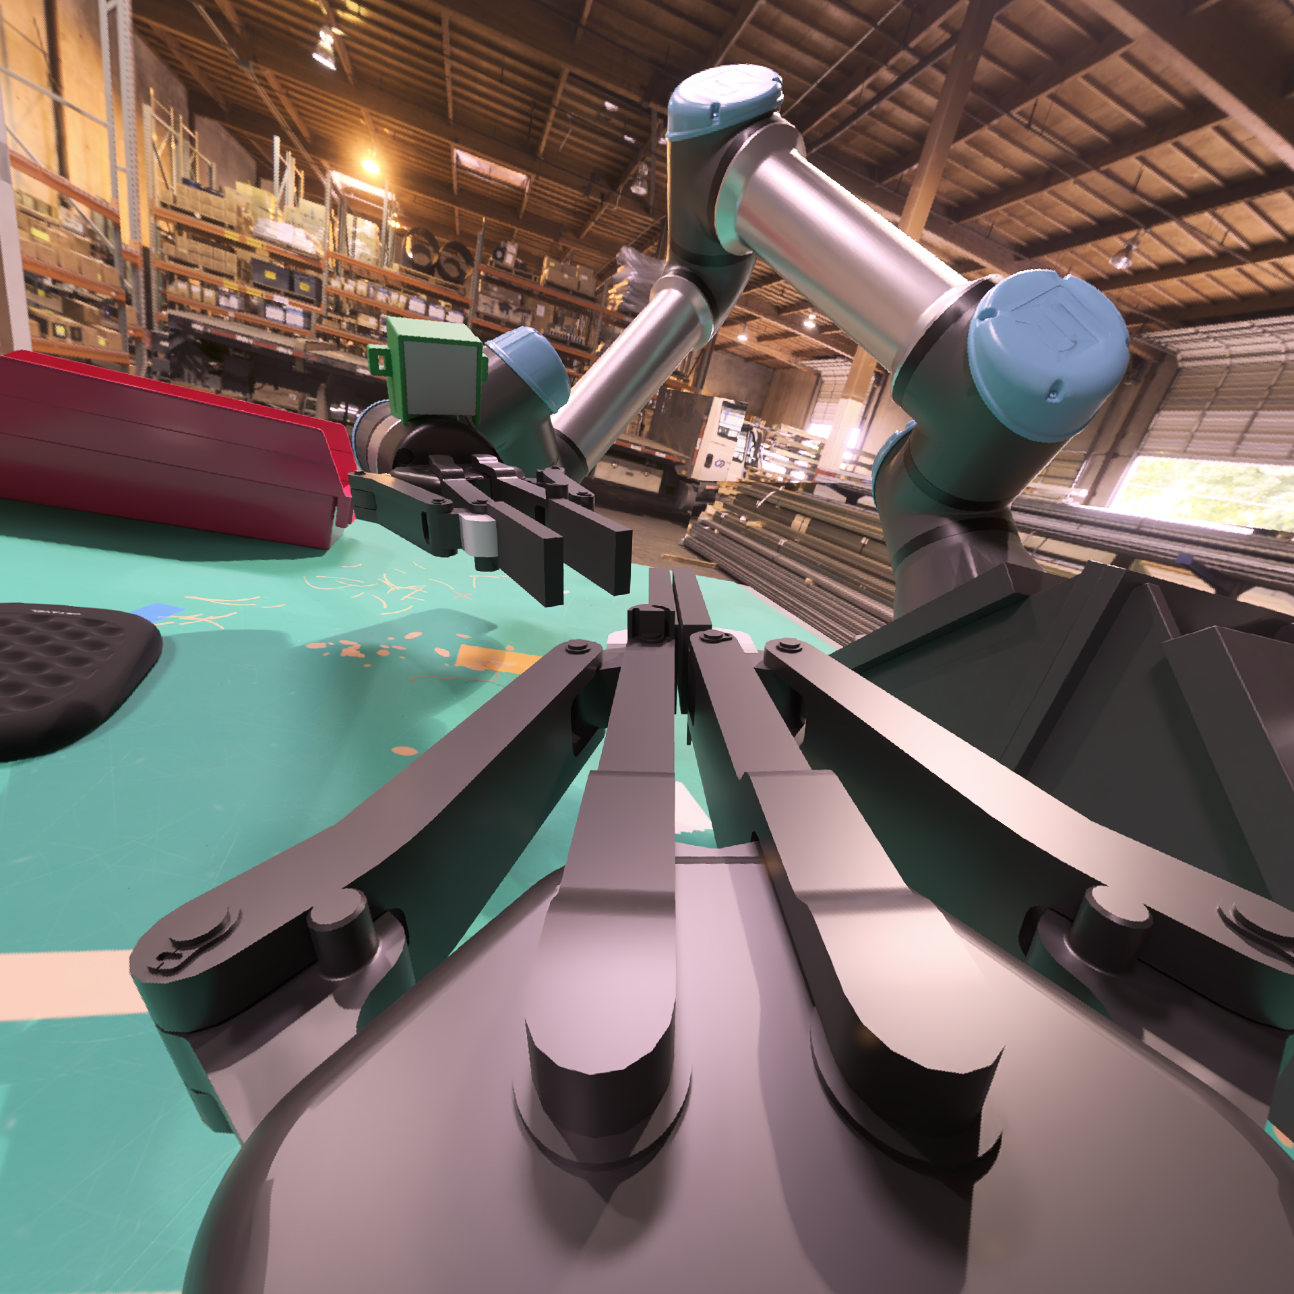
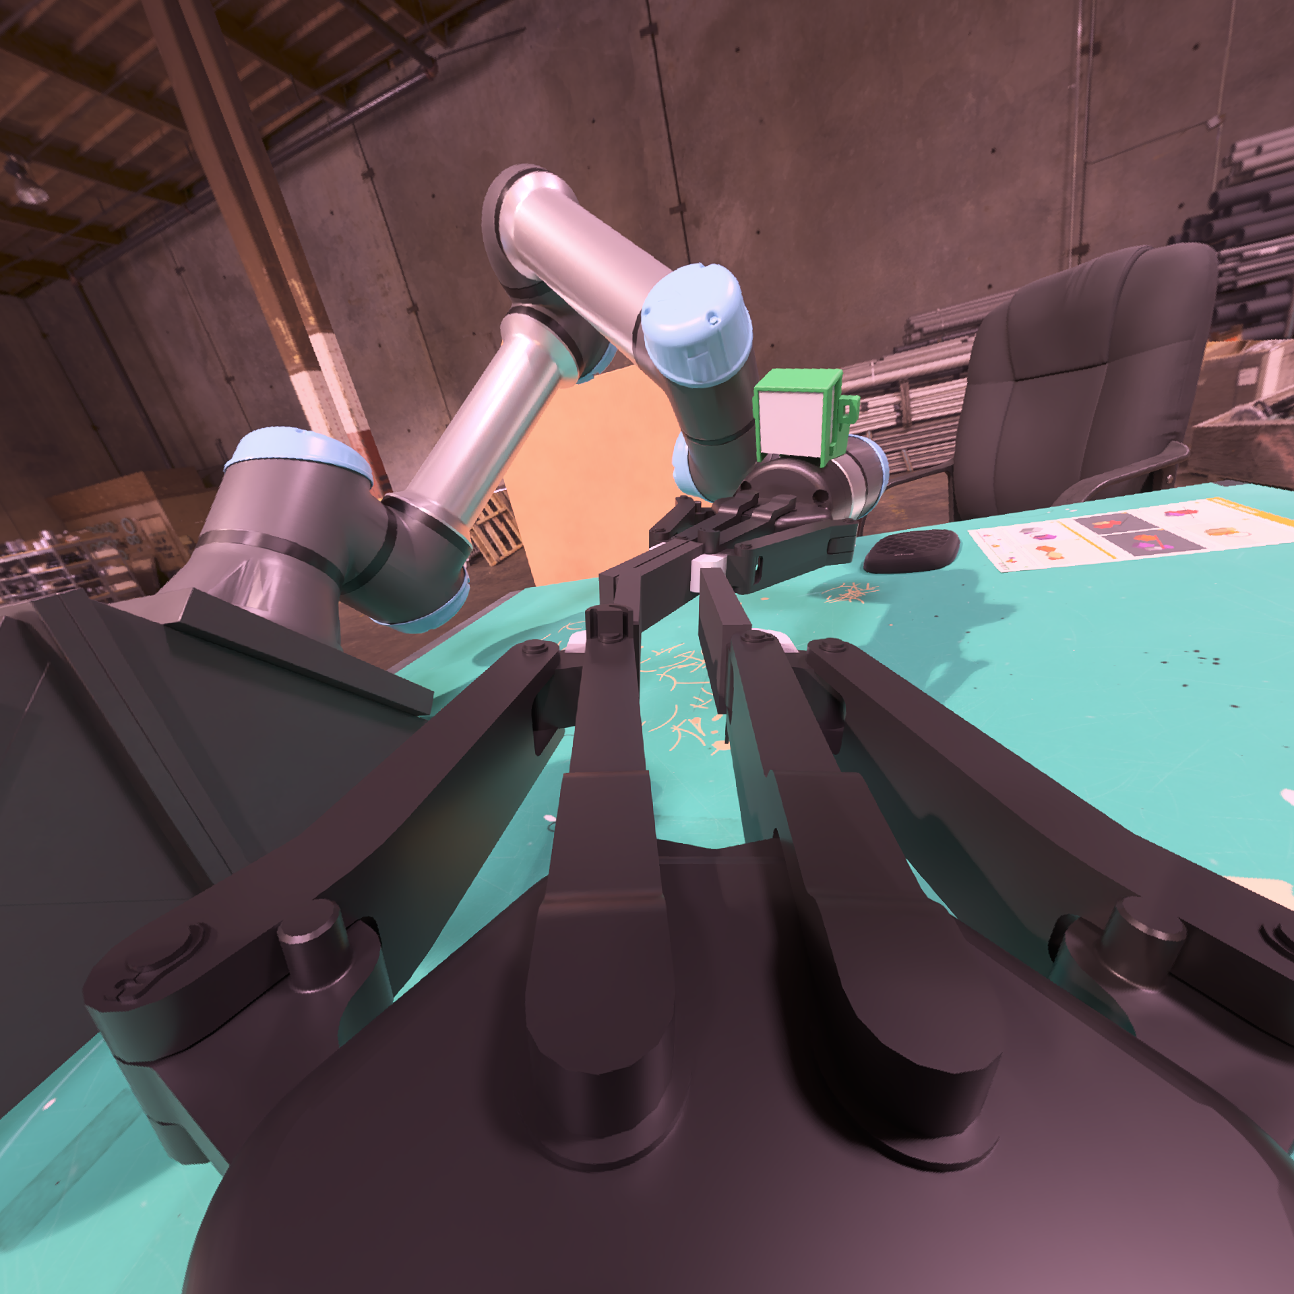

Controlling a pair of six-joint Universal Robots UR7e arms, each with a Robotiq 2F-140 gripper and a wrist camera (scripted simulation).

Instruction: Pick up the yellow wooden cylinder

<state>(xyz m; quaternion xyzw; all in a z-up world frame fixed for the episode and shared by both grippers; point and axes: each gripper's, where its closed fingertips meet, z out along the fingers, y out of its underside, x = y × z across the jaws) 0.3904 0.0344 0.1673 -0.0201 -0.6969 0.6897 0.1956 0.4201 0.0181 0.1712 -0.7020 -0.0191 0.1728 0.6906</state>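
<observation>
1. A timber-raftered warehouse ceiling carries glowing hanging lamps.
2. Tall orange-and-steel storage racks packed with boxes fill the far left.
3. A bright roll-up doorway opens at far right.
4. Grey concrete walls stand behind a black padded office chair.
5. Stacked grey metal pipes lie far right.

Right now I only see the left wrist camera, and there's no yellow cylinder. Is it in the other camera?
Observer: No, not there either. That view shows a paper sheet with coloured pictures lying on the table, beyond the black pad.
Operator: Is anything next to the table?
Observer: Yes, a black chair stands beside it, past the sheet.
Operator: Is the right gripper open?
Observer: Its own view shows the right gripper open, with table showing between its fingers.
</observation>
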